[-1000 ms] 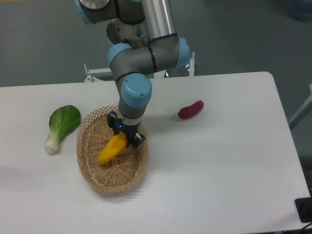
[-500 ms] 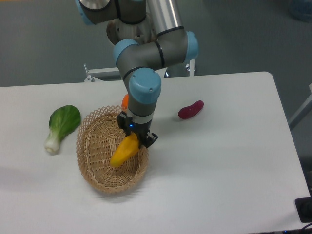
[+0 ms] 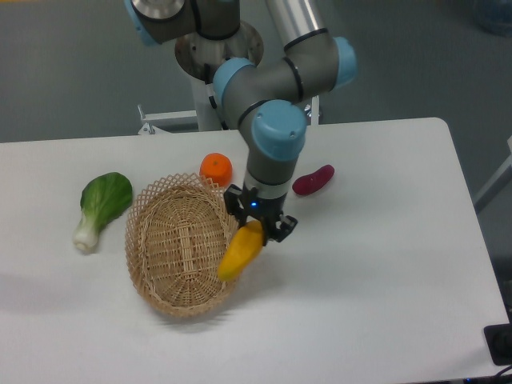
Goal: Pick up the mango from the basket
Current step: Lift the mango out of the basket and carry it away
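Since the earlier frames the arm has swung toward the right side of the table, carrying the mango (image 3: 241,250) out from over the middle of the basket (image 3: 173,246) to its right rim. That move has uncovered an orange (image 3: 216,168), which sits on the table just beyond the basket's far rim. The gripper (image 3: 260,225) points downward with its two fingers closed on the upper end of the mango. The fruit hangs tilted, its upper end between the fingers and its lower tip slanting down to the left, overlapping the basket's right edge as seen from the camera; whether the tip touches the wicker I cannot tell. The basket lies left of the table's centre with nothing visible inside it. A bok choy (image 3: 100,206) lies well apart near the left edge of the table, leaves toward the far side and white stem toward the near side. A purple-red sweet potato (image 3: 313,180) lies to the right of the arm's wrist, toward the far edge, clear of everything else
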